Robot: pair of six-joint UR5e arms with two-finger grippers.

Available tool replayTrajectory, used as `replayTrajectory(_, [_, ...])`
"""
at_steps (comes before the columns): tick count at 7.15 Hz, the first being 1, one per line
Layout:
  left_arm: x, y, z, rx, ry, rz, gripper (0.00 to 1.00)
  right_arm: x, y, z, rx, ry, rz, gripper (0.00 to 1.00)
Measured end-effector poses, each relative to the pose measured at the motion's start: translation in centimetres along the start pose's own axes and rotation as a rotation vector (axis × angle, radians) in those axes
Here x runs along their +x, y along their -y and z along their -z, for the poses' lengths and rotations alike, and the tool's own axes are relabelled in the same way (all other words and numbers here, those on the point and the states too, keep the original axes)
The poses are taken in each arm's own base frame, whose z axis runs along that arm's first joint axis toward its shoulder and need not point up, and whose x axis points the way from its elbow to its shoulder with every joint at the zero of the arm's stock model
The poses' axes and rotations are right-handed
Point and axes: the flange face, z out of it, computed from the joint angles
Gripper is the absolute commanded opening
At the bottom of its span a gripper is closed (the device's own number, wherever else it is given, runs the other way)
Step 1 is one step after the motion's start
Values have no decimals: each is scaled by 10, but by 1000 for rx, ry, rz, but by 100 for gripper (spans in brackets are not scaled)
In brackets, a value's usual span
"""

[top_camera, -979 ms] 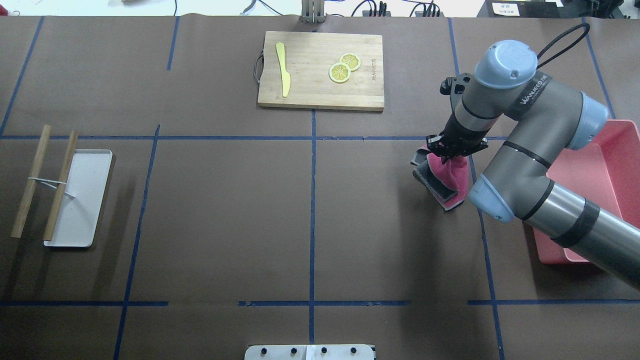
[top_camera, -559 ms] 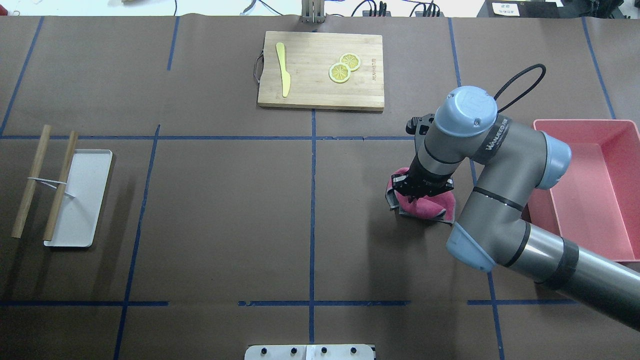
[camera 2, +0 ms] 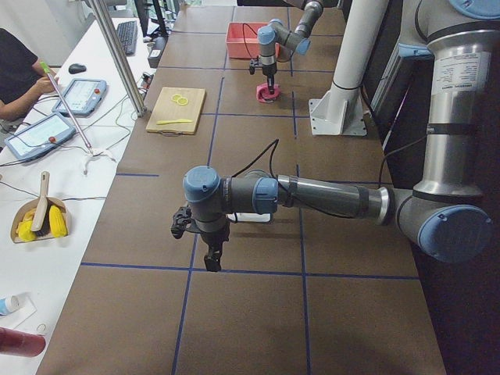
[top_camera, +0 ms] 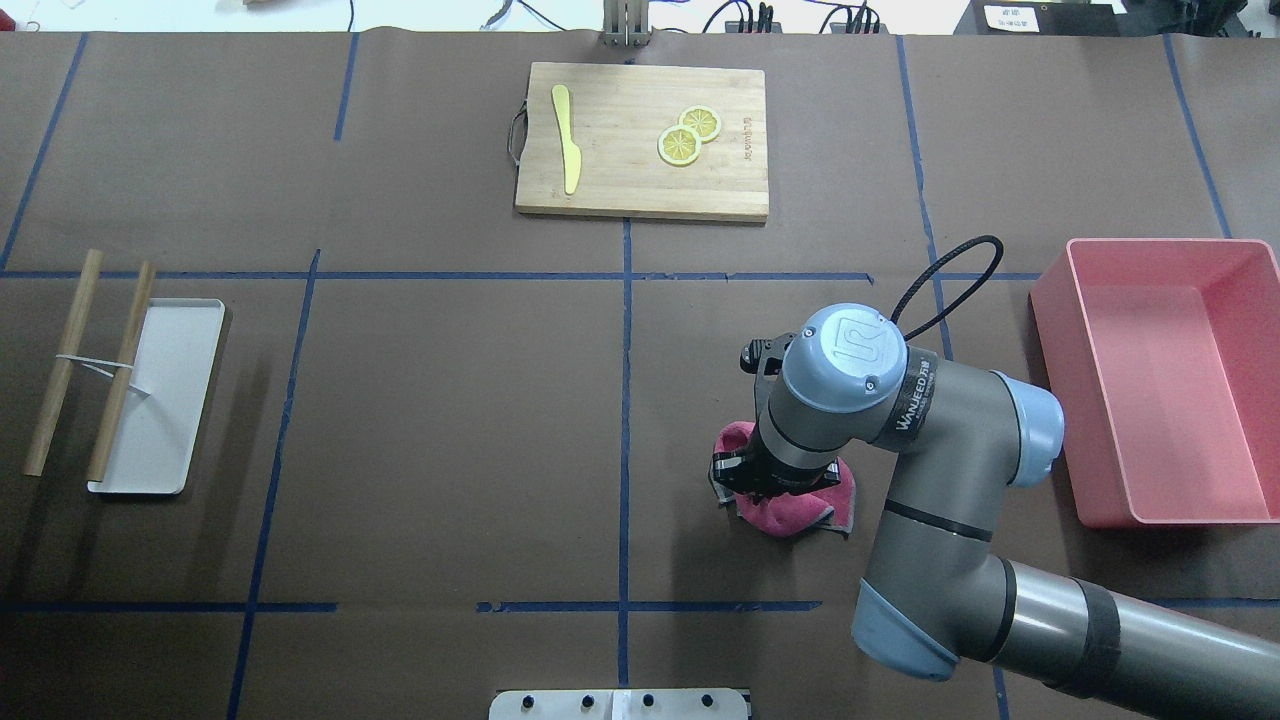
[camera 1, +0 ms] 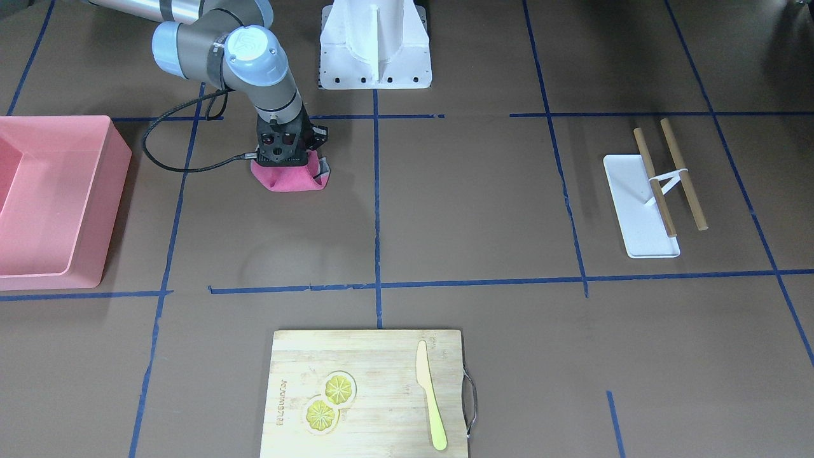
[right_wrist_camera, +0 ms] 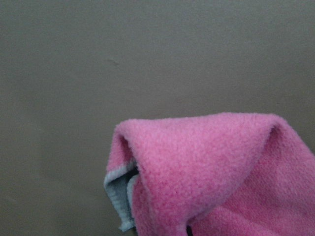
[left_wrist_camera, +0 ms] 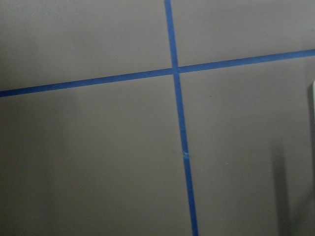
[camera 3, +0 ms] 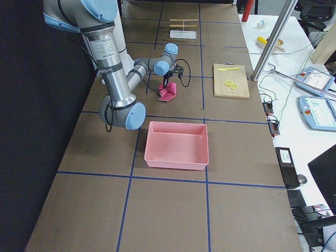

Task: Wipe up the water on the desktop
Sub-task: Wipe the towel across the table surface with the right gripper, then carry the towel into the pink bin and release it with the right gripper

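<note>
The desktop [top_camera: 450, 420] is dark brown with blue tape lines; I see no water on it. My right gripper [top_camera: 765, 482] is shut on a pink cloth [top_camera: 792, 510] with a grey edge and presses it onto the desktop, right of the centre tape line. The cloth also shows in the front-facing view [camera 1: 289, 179] under the gripper [camera 1: 286, 156], and it fills the lower part of the right wrist view [right_wrist_camera: 211, 167]. My left gripper [camera 2: 211, 254] shows only in the exterior left view, above bare desktop; I cannot tell whether it is open.
A pink bin [top_camera: 1160, 380] stands to the right of the cloth. A bamboo cutting board [top_camera: 640, 190] with a yellow knife and lemon slices lies at the far middle. A white tray [top_camera: 165, 420] with bamboo sticks lies at the left.
My right arm has dragged the pink cloth across the desktop, from near the pink bin toward the robot and the centre line.
</note>
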Motion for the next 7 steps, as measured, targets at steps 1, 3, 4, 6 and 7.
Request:
replayTrajectory(1, [-2, 1, -2, 3, 0, -1, 100, 8, 16, 7, 22, -3, -10, 0])
replayTrajectory(3, [-2, 2, -2, 7, 0, 1, 100, 46, 77, 24, 78, -36, -25, 0])
replayTrajectory(4, [-2, 2, 0, 9, 1, 0, 100, 71, 109, 32, 98, -59, -21, 0])
replayTrajectory(6, [0, 3, 1, 13, 1, -2, 100, 105, 150, 56, 110, -62, -25, 0])
replayTrajectory(7, [-1, 3, 1, 13, 1, -1, 100, 114, 161, 76, 104, -34, -43, 0])
